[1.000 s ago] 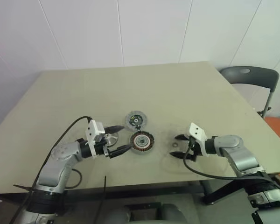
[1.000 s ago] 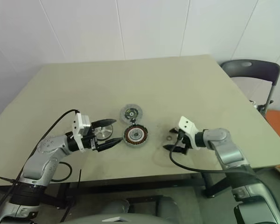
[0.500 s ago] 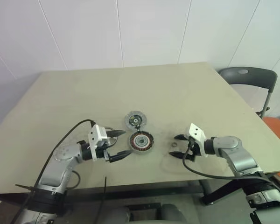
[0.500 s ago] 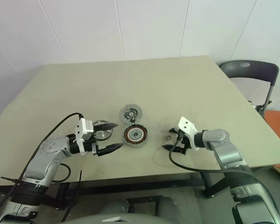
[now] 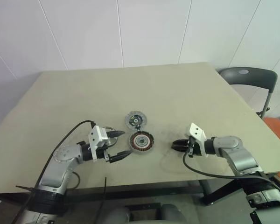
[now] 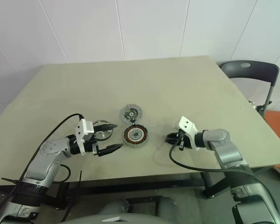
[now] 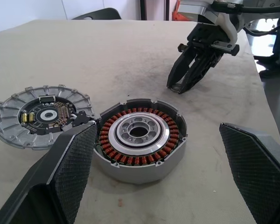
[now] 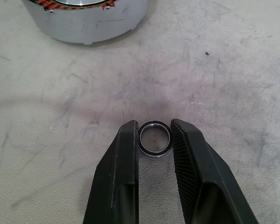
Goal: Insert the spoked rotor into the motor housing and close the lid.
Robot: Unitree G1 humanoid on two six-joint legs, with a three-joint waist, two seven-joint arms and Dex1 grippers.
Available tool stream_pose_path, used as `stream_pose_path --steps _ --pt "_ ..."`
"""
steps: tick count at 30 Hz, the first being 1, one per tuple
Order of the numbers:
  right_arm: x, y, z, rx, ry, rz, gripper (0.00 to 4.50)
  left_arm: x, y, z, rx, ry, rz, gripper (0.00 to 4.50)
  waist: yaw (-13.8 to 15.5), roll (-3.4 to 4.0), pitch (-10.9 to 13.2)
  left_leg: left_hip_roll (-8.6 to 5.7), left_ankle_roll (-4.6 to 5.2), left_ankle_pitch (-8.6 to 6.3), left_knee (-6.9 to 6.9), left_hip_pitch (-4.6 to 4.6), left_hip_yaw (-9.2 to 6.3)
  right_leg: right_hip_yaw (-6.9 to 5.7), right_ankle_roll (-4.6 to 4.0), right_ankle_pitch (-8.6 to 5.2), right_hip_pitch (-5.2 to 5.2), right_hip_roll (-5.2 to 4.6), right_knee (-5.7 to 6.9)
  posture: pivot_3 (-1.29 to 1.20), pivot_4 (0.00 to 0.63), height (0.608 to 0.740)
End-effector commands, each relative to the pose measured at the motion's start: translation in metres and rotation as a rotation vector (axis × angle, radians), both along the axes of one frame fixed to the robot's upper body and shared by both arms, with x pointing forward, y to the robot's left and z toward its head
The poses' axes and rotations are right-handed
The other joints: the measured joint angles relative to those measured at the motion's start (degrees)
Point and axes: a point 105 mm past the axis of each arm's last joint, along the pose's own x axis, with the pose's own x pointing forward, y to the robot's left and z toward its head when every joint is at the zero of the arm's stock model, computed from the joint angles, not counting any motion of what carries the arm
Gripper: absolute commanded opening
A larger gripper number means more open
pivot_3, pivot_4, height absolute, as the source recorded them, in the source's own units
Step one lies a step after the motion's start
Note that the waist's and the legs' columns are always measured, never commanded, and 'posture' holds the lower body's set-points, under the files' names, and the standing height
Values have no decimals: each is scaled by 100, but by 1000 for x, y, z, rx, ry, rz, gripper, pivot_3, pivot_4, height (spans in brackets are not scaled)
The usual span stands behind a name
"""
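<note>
Right hand (image 8: 155, 140) now pinched on small ring (image 8: 155, 138); left hand (image 5: 119, 144) wide apart, empty

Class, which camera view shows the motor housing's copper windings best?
The left wrist view: the motor housing sits close, with windings and pale centre clear. The eye views show it small and distant; the right wrist view catches its lower wall at the frame edge.

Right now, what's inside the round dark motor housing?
Copper windings ring a pale silver hub with an open centre hole in the motor housing; no rotor sits inside. The hole's bottom is hidden.
</note>
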Motion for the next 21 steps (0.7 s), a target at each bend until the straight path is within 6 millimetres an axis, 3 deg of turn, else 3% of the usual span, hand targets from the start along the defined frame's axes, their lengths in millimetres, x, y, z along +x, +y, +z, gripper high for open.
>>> stream_pose_path --steps 1,5,9,16,21 --pt "13 15 26 92 -59 -19 657 3 -2 9 -7 -37 9 4500 -10 0 0 0 0 0 0 0 0 0 0 0 0 0 0 0 0 740" --pt "15 48 73 279 -84 47 657 5 -3 14 -19 -43 29 4500 -16 5 3 7 0 0 -1 -5 4 1 -2 3 -12 3 4 0 0 740" --pt "3 73 93 342 -60 152 657 4 -3 14 -17 -41 39 4500 23 2 1 10 0 0 -5 -10 -1 2 -20 17 -18 5 0 0 0 740" --pt "8 96 52 87 -75 187 657 4 -5 15 -25 -42 60 4500 121 0 0 9 3 -3 -5 -9 11 0 -23 18 -17 3 -7 0 0 740" --pt "9 108 47 80 -72 199 657 3 -3 14 -25 -41 74 4500 145 1 0 9 3 -3 -5 -10 10 0 -26 20 -20 4 -5 0 0 740"
